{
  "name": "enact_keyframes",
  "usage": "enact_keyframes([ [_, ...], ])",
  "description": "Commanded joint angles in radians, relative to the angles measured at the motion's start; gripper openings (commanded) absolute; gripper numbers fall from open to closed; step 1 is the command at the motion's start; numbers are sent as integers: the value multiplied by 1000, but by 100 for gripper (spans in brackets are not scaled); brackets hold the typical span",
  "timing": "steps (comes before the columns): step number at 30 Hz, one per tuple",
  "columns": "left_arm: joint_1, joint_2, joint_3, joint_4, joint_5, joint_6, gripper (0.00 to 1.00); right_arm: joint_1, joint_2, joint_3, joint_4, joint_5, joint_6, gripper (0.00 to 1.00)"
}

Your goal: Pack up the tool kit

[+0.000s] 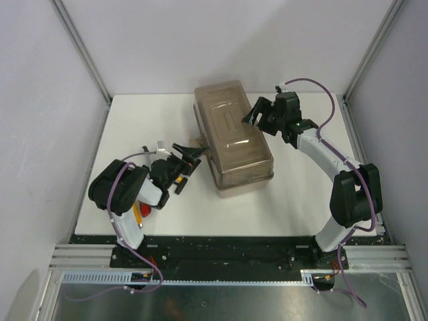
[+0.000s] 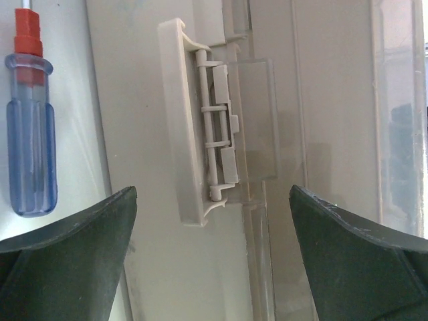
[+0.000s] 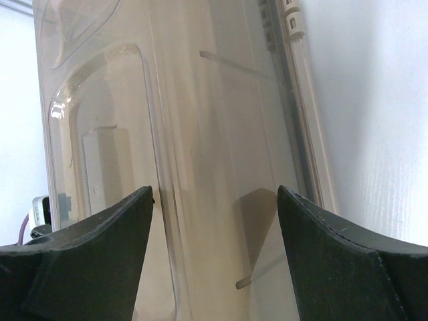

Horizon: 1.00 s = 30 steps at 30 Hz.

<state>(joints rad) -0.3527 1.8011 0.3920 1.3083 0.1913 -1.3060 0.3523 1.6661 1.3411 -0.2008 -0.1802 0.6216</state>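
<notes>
Both the left gripper (image 1: 193, 155) and right gripper (image 1: 249, 119) hold fingers open at the toolbox (image 1: 233, 137), its length running far-to-near.

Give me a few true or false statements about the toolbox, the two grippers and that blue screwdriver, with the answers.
1. The lid is down on the toolbox. True.
2. The blue-handled screwdriver lies inside the toolbox. False: it lies on the table beside the box.
3. The left gripper is open and faces the beige latch. True.
4. The right gripper is shut on the screwdriver. False: it is open and empty, over the lid.
5. The toolbox sits between the two grippers. True.
</notes>
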Motion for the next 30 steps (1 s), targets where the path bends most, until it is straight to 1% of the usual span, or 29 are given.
enact_keyframes([
  [1,17,-58,-24,256,-33,70,99,35,32,-29,-136,-78,-2,77],
  [5,38,-98,-39,228,-31,89,99,22,10,-27,-126,-61,-31,79],
  [9,56,-144,-47,168,-21,114,99,-2,-50,-28,-104,-9,-92,87],
  [11,60,-162,-43,126,-12,131,99,-12,-82,-21,-102,23,-139,91],
  [14,67,-183,-33,48,-11,161,99,-14,-109,20,-133,64,-236,94],
  [16,74,-195,-16,-19,-7,188,99,0,-116,62,-166,102,-299,94],
  [19,88,-204,0,-69,-6,210,99,36,-112,127,-205,162,-383,93],
  [23,98,-201,17,-121,-3,221,98,99,-87,213,-237,250,-457,91],
  [30,104,-215,16,-178,-7,230,94,233,9,365,-286,295,-551,86],
])
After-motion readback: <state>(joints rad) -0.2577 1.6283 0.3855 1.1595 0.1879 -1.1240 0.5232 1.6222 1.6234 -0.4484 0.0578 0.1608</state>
